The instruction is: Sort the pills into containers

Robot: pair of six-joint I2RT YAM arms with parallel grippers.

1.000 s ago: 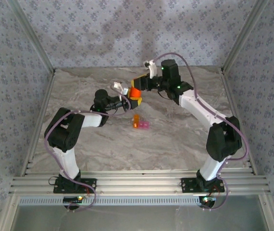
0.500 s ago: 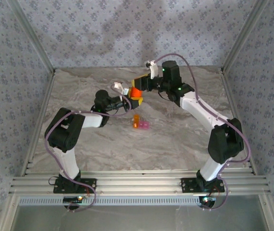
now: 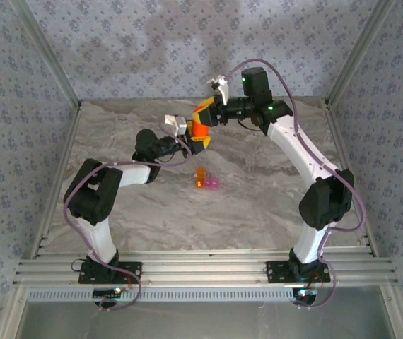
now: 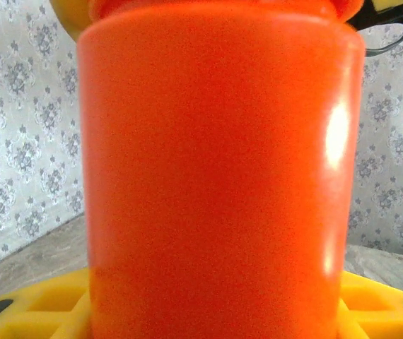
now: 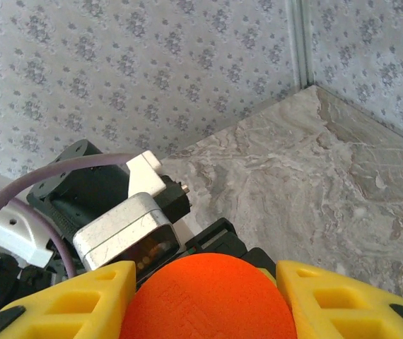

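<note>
An orange-red cylindrical bottle [image 3: 199,129] is held above the back of the table between both grippers. My left gripper [image 3: 199,141] is shut on its lower body, its yellow fingers [image 4: 39,314] at either side of the bottle [image 4: 215,176]. From above, my right gripper [image 3: 203,113] is shut on the bottle's round orange cap [image 5: 205,296], which sits between its yellow fingers [image 5: 336,300]. The containers [image 3: 206,181], a tiny joined orange and pink pair, lie on the table in front of the bottle. The pills are hidden.
The marble table [image 3: 258,205] is walled with patterned panels at the back and sides. An aluminium rail frame [image 3: 201,272] runs along the near edge by the arm bases. The left wrist camera housing [image 5: 127,236] sits just below the cap.
The right gripper has risen and swung towards the back wall, still on the cap. The bottle and the left gripper have lifted slightly with it. The containers have not moved.
</note>
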